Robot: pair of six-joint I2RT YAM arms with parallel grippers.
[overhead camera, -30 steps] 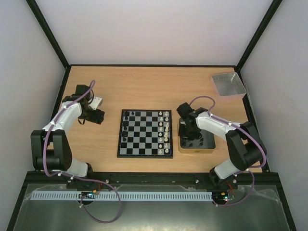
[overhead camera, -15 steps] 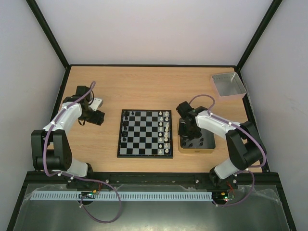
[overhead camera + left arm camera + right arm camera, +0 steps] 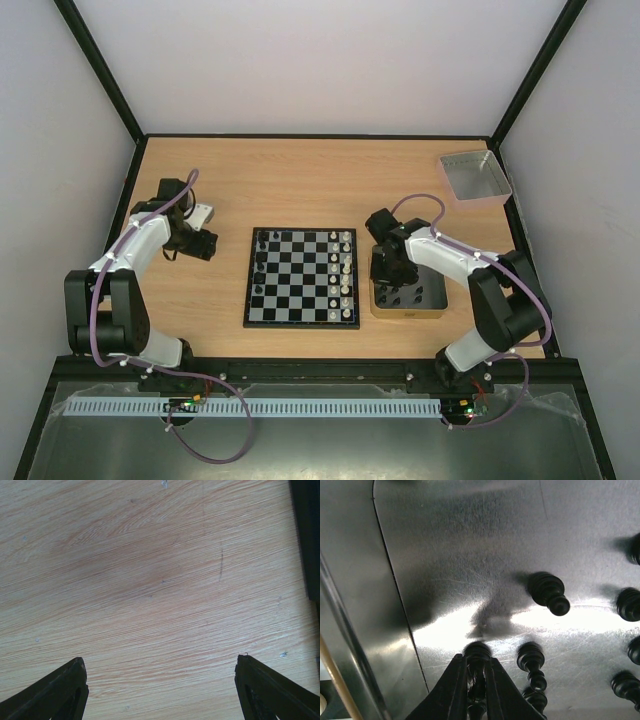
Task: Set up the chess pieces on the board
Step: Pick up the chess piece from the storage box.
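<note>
Chess pieces (image 3: 345,262) are standing on the board (image 3: 302,300) at mid-table (image 3: 320,180) in the top view: cream ones lining its right side, a few black ones along its left edge. Right gripper (image 3: 392,275) is reaching down into the gold-rimmed tin (image 3: 408,314) just right of the board. Left gripper (image 3: 205,243) is hanging over bare wood well left of the board. Grey tray (image 3: 475,176) is sitting at the far right corner. Left wrist: fingers (image 3: 60,692) are standing spread wide above the tabletop, nothing between them. Right wrist: jaws are pinching a black piece (image 3: 477,651) on the tin's shiny floor, with more black pieces near it to the right.
</note>
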